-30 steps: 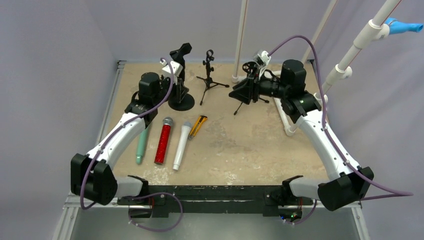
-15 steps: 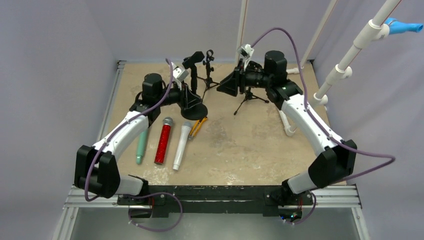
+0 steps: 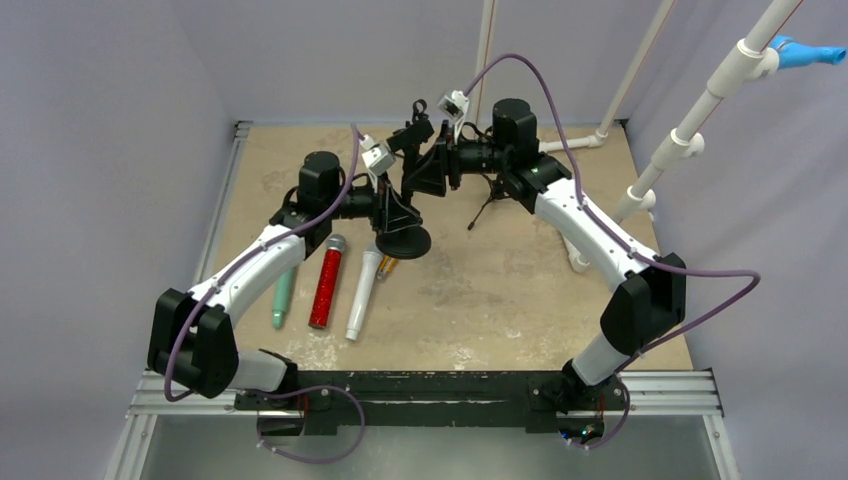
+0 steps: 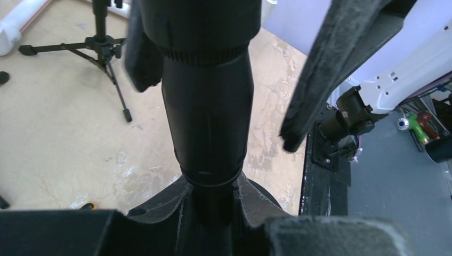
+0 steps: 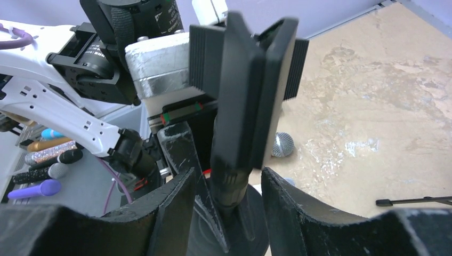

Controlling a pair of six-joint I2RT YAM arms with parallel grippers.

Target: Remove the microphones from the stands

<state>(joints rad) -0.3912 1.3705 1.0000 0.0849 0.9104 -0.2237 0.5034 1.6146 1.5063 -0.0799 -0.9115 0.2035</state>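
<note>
A black stand [image 3: 396, 205] with a round base [image 3: 404, 241] has an empty holder at its top. The stand is tilted and appears lifted off the table. My left gripper [image 3: 383, 203] is shut on the stand's post. In the left wrist view the stand's post [image 4: 208, 106] rises straight above my left gripper [image 4: 210, 205]. My right gripper [image 3: 428, 168] is open, its fingers either side of the stand's upper part. In the right wrist view the stand's top is between my right gripper's [image 5: 228, 184] open fingers, not clamped.
A teal microphone [image 3: 283, 295], a red glitter microphone [image 3: 327, 282], a white microphone [image 3: 363, 293] and a yellow-black utility knife [image 3: 385, 265] lie at the left front. A small tripod stand [image 3: 487, 205] stands behind the right arm. White pipes [image 3: 485, 60] rise at the back.
My left arm has carried the stand to the right and nearer. My right arm has swung left, and its open fingers now flank the stand's top.
</note>
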